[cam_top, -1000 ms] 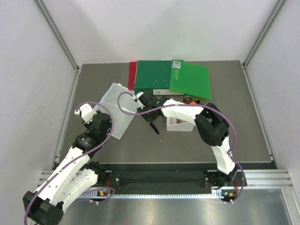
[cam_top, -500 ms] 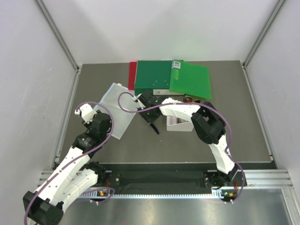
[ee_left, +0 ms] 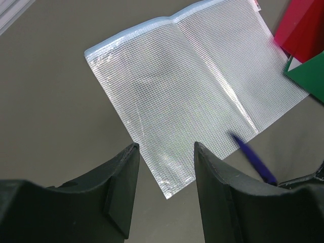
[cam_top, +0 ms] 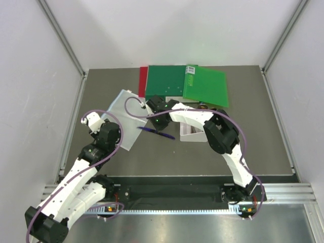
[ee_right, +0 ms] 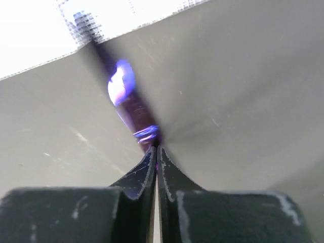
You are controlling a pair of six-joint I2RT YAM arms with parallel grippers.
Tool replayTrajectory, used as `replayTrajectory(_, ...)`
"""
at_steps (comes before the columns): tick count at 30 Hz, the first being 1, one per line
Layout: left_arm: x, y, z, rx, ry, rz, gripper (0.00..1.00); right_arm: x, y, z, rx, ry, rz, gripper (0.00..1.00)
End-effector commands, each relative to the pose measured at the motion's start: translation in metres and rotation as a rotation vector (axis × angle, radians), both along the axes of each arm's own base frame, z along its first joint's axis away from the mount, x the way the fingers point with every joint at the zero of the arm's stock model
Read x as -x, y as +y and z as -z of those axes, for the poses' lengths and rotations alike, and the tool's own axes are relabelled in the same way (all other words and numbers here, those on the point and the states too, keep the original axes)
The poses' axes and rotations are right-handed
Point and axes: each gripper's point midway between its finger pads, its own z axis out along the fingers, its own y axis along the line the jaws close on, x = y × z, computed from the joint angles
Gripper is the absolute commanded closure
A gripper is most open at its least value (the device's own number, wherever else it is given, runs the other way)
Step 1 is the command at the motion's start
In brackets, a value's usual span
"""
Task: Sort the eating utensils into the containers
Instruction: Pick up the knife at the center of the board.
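Right wrist view: right gripper (ee_right: 157, 150), jaws pressed together, tips touching blurred slim dark blue utensil (ee_right: 124, 96); pinch not verifiable. Left wrist view: left gripper (ee_left: 165, 152), spread, over clear mesh plastic sheet (ee_left: 187, 91). Overhead only: utensil at centre, just left of small white rectangular bin (cam_top: 192, 135); green folders (cam_top: 185, 83), red folder (cam_top: 143, 81) at top; dark grey tabletop (cam_top: 263, 131), white walls (cam_top: 167, 30).

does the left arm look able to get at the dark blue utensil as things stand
Probably yes: the left fingers, open, face the dark blue utensil across the clear sheet, though the right fingers are shut at its middle.
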Motion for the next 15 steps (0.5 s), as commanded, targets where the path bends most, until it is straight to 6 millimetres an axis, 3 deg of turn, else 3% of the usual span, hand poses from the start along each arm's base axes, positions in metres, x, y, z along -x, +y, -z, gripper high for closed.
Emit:
replayTrajectory(1, -0.002, 0.002, -0.008, 0.002, -0.035, -0.005, 0.48, 0.03, -0.017, 0.034, 0.093, 0.154, -0.022, 1.0)
replayTrajectory(7, -0.003, 0.0, -0.003, 0.002, -0.024, 0.001, 0.48, 0.037, -0.025, 0.031, 0.094, 0.156, -0.016, 1.0)
replayTrajectory(8, -0.004, 0.0, -0.004, 0.002, -0.024, 0.003, 0.48, 0.037, -0.027, 0.033, 0.104, 0.155, -0.023, 0.95)
replayTrajectory(9, -0.005, -0.001, -0.004, 0.002, -0.023, 0.004, 0.48, 0.034, -0.028, 0.029, 0.105, 0.137, -0.022, 0.72)
replayTrajectory(10, -0.005, -0.001, -0.003, 0.002, -0.022, 0.002, 0.48, 0.034, -0.029, 0.028, 0.107, 0.127, -0.024, 0.65)
replayTrajectory(15, -0.004, -0.001, -0.002, -0.001, -0.016, 0.004, 0.48, 0.03, -0.037, 0.019, 0.108, 0.077, -0.05, 0.58)
